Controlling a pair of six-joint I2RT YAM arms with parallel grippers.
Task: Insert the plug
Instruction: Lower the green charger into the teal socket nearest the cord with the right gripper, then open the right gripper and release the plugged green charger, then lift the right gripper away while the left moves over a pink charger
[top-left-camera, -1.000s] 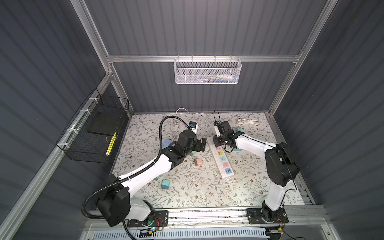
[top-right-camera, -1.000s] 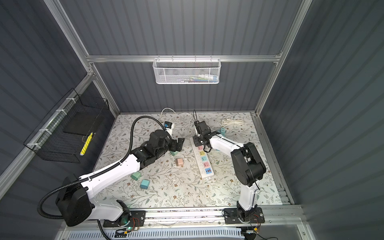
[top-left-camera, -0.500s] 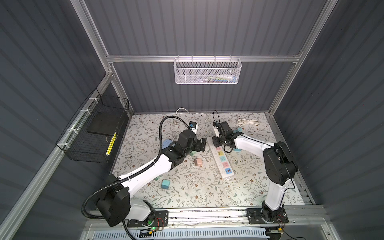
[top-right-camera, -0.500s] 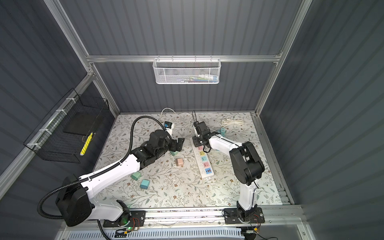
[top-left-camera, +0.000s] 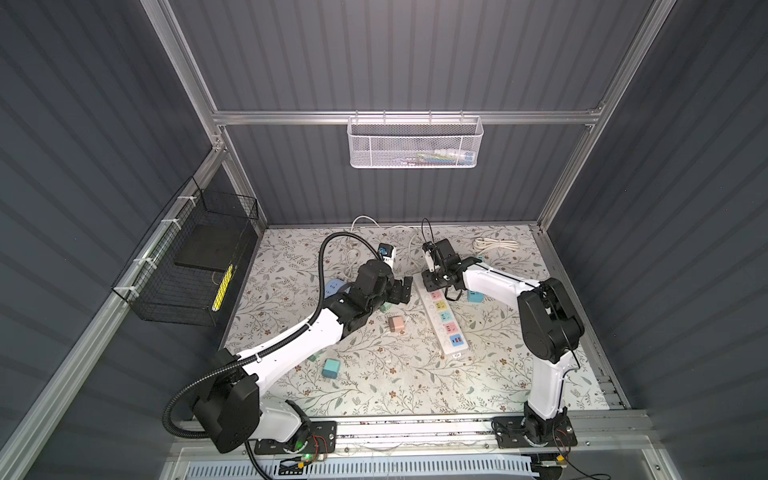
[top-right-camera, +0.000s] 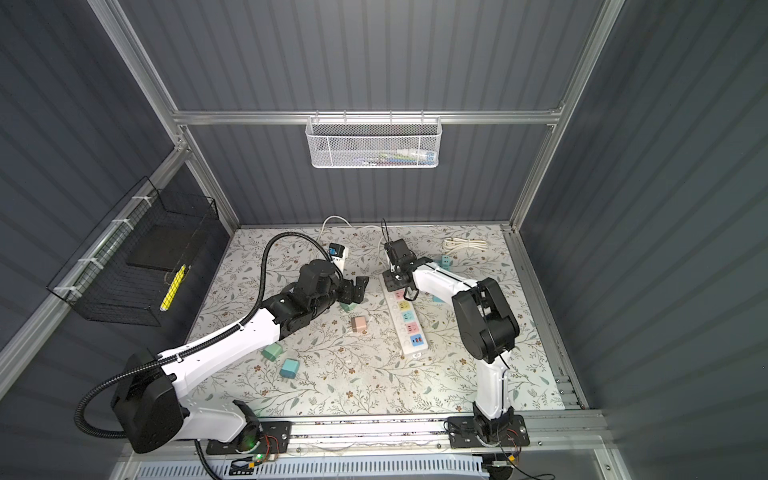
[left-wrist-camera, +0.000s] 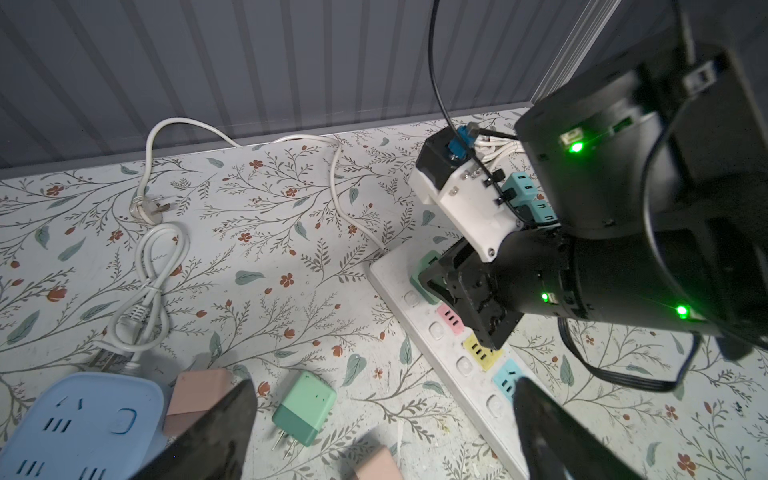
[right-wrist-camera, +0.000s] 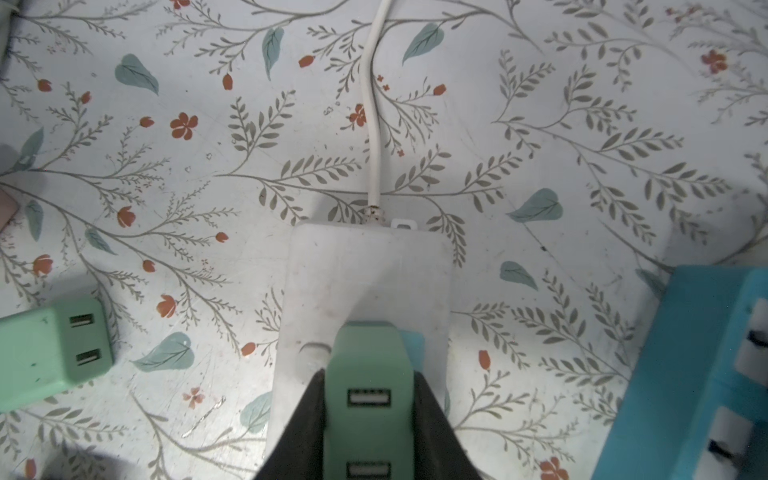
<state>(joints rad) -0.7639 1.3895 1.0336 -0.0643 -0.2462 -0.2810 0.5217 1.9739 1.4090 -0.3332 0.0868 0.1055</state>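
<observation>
A white power strip (top-left-camera: 442, 320) (top-right-camera: 409, 328) with coloured sockets lies on the floral mat. My right gripper (right-wrist-camera: 369, 376) (top-left-camera: 432, 282) is shut on a green plug (right-wrist-camera: 368, 353) with two USB ports. It holds the plug upright on the socket at the strip's cable end (right-wrist-camera: 365, 266). The prongs are hidden, so I cannot tell how deep they sit. The left wrist view shows the same plug (left-wrist-camera: 424, 270) under the right fingers. My left gripper (left-wrist-camera: 383, 382) (top-left-camera: 403, 291) is open and empty, just left of the strip. It hangs over another green charger (left-wrist-camera: 305, 409).
A pink charger (top-left-camera: 396, 325), a teal charger (top-left-camera: 331, 368) and a light blue socket cube (left-wrist-camera: 83, 419) lie on the mat. A teal adaptor (right-wrist-camera: 698, 374) sits close beside the strip. White cables (left-wrist-camera: 153, 257) trail at the back. A wire basket (top-left-camera: 195, 266) hangs on the left wall.
</observation>
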